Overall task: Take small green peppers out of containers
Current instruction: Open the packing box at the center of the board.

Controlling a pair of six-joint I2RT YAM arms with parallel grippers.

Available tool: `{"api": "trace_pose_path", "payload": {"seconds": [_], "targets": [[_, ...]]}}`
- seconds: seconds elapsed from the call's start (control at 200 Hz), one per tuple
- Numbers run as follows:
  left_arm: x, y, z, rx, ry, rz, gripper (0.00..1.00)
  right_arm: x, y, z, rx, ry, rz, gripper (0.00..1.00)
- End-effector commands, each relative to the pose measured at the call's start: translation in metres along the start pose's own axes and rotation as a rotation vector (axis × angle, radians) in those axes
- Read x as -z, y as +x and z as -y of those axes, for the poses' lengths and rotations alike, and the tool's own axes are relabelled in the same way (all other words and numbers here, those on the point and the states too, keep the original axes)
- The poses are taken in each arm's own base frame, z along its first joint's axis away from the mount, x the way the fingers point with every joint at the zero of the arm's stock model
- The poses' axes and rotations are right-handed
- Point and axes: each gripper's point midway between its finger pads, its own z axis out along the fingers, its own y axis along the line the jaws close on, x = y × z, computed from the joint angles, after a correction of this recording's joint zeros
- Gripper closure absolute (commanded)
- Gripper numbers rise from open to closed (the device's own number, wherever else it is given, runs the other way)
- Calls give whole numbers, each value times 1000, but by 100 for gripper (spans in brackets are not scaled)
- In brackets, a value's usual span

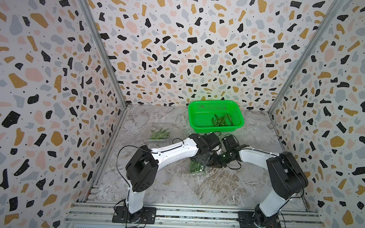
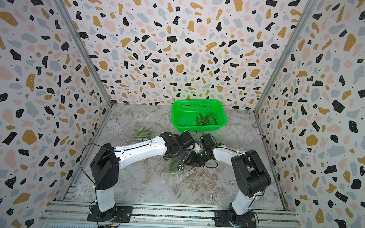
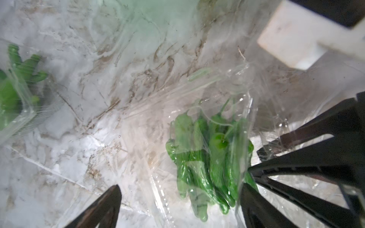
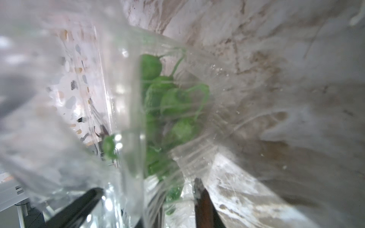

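Green peppers [image 3: 199, 158] inside clear containers [image 1: 197, 172]

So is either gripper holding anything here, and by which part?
Right gripper straddles a clear edge of the near clamshell container; clamped or not cannot be told. Left gripper is open, holding nothing.

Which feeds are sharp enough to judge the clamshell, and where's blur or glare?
Both top views: sharp, evenly lit; green basket tints the back wall. Left wrist view: peppers fairly clear through the glinting clamshell. Right wrist view: heavily blurred, clamshell close to the lens.
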Motion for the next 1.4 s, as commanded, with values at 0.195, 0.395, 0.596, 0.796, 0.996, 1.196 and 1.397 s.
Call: {"api": "trace_pose_path", "payload": {"seconds": [0.195,0.395,0.596,0.796,0.996,1.196,1.397], "targets": [[45,20,-65,-10,-177,-61,7,9,10,23,-28,104,-9,78],[74,50,-104,92,-163,-104,7,23,-5,19,28,169,20,75],[94,75,-137,170,-138,-105,6,54,-16,8,91,247,65,57],[87,77,-131,196,-70,-124,5,80,-10,-8,161,321,66,47],[84,55,-118,253,6,-101,5,58,-1,-48,301,302,-12,42],[81,44,-116,359,84,-90,5,11,4,-47,336,332,-118,43],[77,53,-119,431,123,-97,5,-21,13,-24,362,389,-192,49]]}}
